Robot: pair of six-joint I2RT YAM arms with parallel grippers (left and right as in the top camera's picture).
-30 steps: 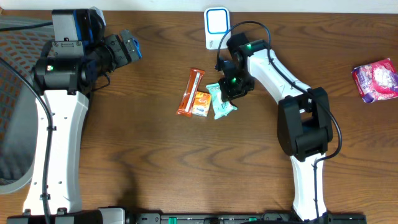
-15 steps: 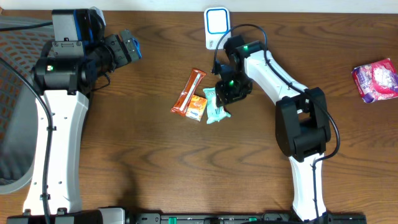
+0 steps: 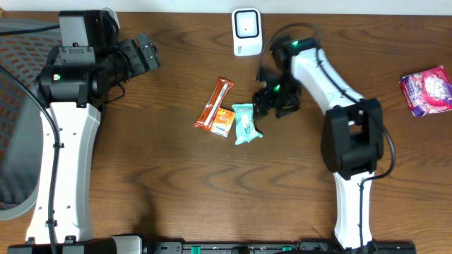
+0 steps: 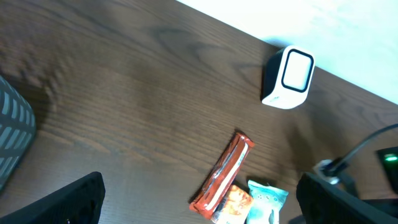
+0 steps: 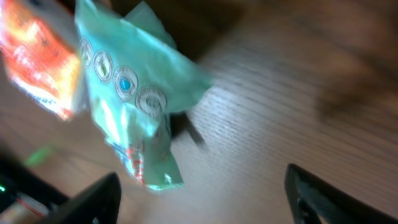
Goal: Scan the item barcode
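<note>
My right hand (image 3: 268, 104) is wide open and holds nothing, so I think I should pinch the green pack (image 3: 244, 121) softly and show its stripes to the scanner (image 3: 246, 28).

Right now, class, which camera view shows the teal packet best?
Overhead: the teal packet lies whole and sharp. Right wrist shows it close but blurred; left wrist clips it at the bottom edge.

Bare table (image 3: 162, 176) is open near and left of the central cluster of orange bar (image 3: 215, 104), small orange packet (image 3: 224, 121) and teal packet (image 3: 245, 123), whose right side the right gripper (image 3: 267, 104) crowds, seemingly just apart, with the scanner (image 3: 246, 31) standing farther back.
</note>
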